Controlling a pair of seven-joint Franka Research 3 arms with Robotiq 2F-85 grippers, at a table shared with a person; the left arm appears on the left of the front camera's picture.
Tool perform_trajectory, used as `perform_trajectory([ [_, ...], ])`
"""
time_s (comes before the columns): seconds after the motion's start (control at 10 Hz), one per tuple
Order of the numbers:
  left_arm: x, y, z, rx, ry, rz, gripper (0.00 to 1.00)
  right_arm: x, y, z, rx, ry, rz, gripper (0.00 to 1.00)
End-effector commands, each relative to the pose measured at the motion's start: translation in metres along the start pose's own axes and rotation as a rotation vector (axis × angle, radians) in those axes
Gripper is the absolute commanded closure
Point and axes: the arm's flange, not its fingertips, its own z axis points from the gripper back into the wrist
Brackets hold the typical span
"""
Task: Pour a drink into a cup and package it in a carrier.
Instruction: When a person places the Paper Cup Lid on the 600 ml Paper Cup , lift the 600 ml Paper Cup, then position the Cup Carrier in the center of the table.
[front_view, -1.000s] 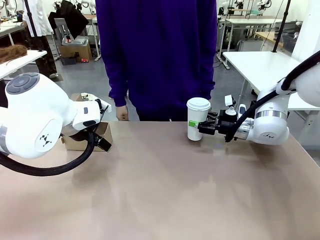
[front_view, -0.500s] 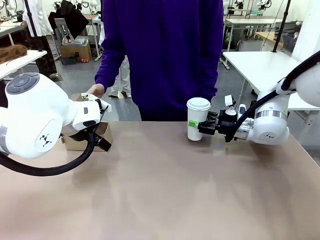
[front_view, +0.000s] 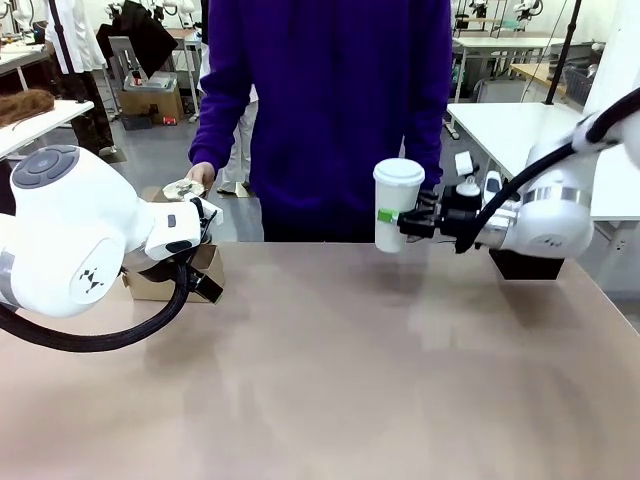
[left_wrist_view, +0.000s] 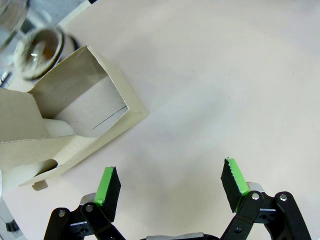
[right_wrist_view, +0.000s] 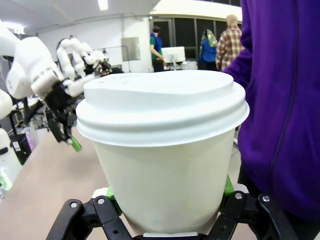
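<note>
My right gripper (front_view: 392, 216) is clamped on the cup (front_view: 397, 200), its green pads (right_wrist_view: 227, 186) pressing the paper wall from both sides a little below the middle. The cup stands upright in that grip, clear of the table (front_view: 350, 380). It is out over the far right part of the table, just in front of the person's purple top (front_view: 330, 100). A white lid (right_wrist_view: 160, 107) sits pressed down on its rim. My left gripper (left_wrist_view: 170, 182) has its fingers wide apart with nothing between them, hanging over bare tabletop. The carrier (left_wrist_view: 85, 100) rests on the table just beyond one of those fingers. It is a brown cardboard piece at the far left side, well apart from the cup. Past the carrier the person's hand (front_view: 200, 175) holds a small round thing (front_view: 183, 188), and I cannot tell what it is.
</note>
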Motion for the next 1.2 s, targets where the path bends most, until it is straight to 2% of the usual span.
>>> perform_trajectory([
  [0.0,0.0,0.0,0.0,-0.001,-0.001,0.0,0.0,0.058,0.032,0.003,0.029,0.044,-0.001,0.19],
  [0.2,0.0,0.0,0.0,-0.001,-0.001,0.0,0.0,0.114,0.064,0.007,0.093,0.048,-0.04,0.19],
  [0.4,0.0,0.0,0.0,-0.001,-0.001,0.0,0.0,0.143,0.079,0.014,0.096,0.051,-0.068,0.19],
  [0.7,0.0,0.0,0.0,-0.001,-0.001,0.0,0.0,0.154,0.081,0.028,0.107,0.013,-0.089,0.19],
  [0.8,0.0,0.0,0.0,-0.001,-0.001,0.0,0.0,0.155,0.085,0.015,0.092,0.036,-0.048,0.19],
  [1.1,0.0,0.0,0.0,-0.001,-0.001,0.0,0.0,0.155,0.085,0.015,0.092,0.036,-0.048,0.19],
])
